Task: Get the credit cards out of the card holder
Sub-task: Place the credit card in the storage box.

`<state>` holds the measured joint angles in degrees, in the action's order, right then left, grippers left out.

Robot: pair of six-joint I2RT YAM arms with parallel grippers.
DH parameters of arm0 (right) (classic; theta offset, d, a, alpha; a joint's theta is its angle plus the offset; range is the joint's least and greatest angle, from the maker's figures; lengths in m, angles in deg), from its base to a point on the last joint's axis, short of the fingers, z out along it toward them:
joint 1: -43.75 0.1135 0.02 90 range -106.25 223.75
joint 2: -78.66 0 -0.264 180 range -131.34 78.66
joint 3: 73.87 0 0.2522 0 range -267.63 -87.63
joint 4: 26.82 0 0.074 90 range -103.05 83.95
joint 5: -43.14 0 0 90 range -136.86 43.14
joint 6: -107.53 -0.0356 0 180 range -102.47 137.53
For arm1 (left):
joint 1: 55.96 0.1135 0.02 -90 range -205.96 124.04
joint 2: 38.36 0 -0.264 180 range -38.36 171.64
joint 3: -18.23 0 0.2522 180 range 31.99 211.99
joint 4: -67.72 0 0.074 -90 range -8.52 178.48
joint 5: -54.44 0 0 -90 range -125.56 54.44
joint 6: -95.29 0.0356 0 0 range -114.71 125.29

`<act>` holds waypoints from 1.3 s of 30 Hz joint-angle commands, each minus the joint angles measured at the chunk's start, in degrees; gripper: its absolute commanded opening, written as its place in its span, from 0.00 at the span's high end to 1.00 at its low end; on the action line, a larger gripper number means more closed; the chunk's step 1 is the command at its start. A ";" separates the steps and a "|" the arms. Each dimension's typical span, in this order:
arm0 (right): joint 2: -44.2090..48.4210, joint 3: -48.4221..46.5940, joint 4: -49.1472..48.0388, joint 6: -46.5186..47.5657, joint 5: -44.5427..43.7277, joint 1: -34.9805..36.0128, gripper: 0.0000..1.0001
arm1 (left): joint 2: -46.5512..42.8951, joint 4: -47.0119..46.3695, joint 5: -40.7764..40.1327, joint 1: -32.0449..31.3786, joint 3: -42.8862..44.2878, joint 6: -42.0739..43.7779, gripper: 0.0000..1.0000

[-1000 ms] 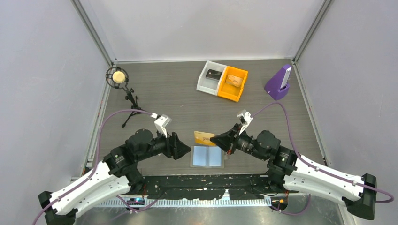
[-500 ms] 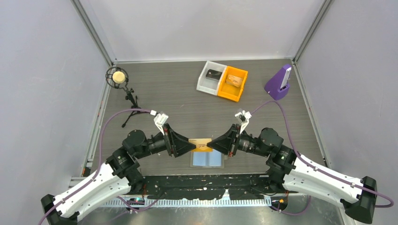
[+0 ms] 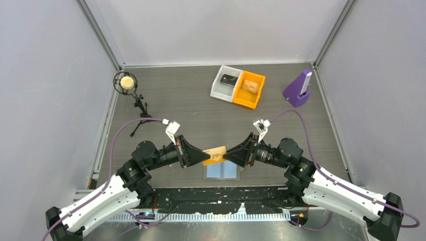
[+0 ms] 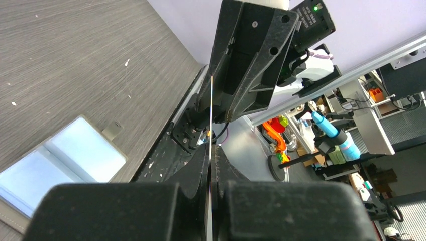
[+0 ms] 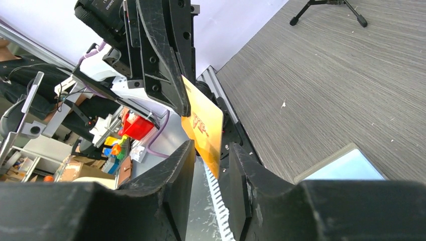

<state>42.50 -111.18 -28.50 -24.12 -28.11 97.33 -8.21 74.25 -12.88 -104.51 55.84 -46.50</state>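
Observation:
An orange credit card hangs in the air above the card holder, which lies open on the table with its light blue panels up. My left gripper is shut on the card's left end; in the left wrist view the card shows edge-on as a thin line between the fingers. My right gripper faces it from the right and stands open, with the card's other end loose between its fingers. The card holder shows below in the right wrist view.
At the back stand a white bin and an orange bin, each with something in it. A purple stand sits at the back right. A microphone on a tripod stands at the back left.
The left gripper moved in to the card and shut on its left end. The right gripper, shut on the card before, has opened. The card rose slightly.

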 commanded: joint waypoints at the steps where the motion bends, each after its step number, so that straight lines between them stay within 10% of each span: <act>1: 1.78 2.02 -4.22 -2.31 0.59 -0.57 0.61 | 0.72 -4.56 -0.69 0.39 0.38 -0.83 1.00; 27: 9.71 8.19 -5.69 -4.89 -6.77 -1.81 0.95 | 2.93 -6.30 -2.83 0.46 -0.69 -2.78 1.00; 33: 9.51 7.87 -4.08 -4.45 -7.47 -1.77 0.57 | 2.35 -6.48 -3.15 0.44 -0.70 -3.17 1.00; 39: 6.30 7.42 -7.60 -4.88 -4.37 -1.87 0.53 | 2.63 -7.64 -2.62 0.48 -0.74 -4.20 1.00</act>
<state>51.09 -102.74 -31.69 -28.95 -34.28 95.73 -5.28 71.11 -15.55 -104.29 54.99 -49.97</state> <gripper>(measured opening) 0.480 0.012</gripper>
